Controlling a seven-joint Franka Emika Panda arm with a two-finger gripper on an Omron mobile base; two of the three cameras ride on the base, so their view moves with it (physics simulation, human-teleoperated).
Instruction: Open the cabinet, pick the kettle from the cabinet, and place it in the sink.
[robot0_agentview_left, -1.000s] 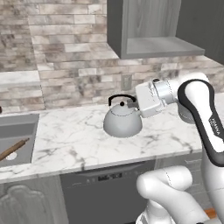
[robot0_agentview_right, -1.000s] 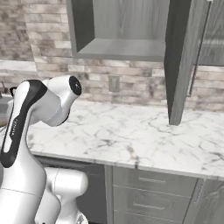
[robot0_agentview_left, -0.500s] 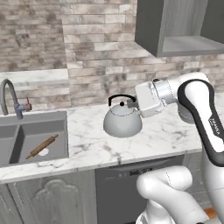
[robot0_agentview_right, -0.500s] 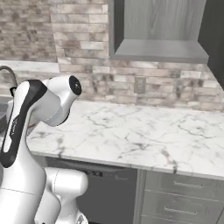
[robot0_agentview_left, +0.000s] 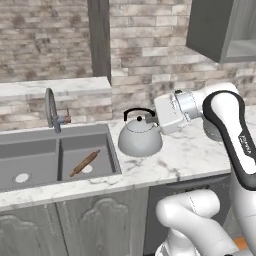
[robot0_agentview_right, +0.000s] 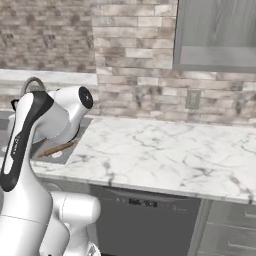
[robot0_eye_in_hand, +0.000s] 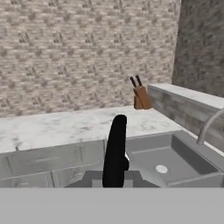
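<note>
Now end effector (robot0_agentview_left: 153, 119) grips kettle (robot0_agentview_left: 140, 139) handle

The left base view looks forward and down from behind the arm, taking in the sink (robot0_agentview_left: 60, 155) at left and the marble counter (robot0_agentview_left: 185, 155). The right base view faces the same counter (robot0_agentview_right: 165, 155) from the other side, the sink's (robot0_agentview_right: 60, 150) corner apparently at its left edge. The hand view sits low and close, looking across the sink (robot0_eye_in_hand: 175, 162) toward the brick wall (robot0_eye_in_hand: 78, 52).
</note>
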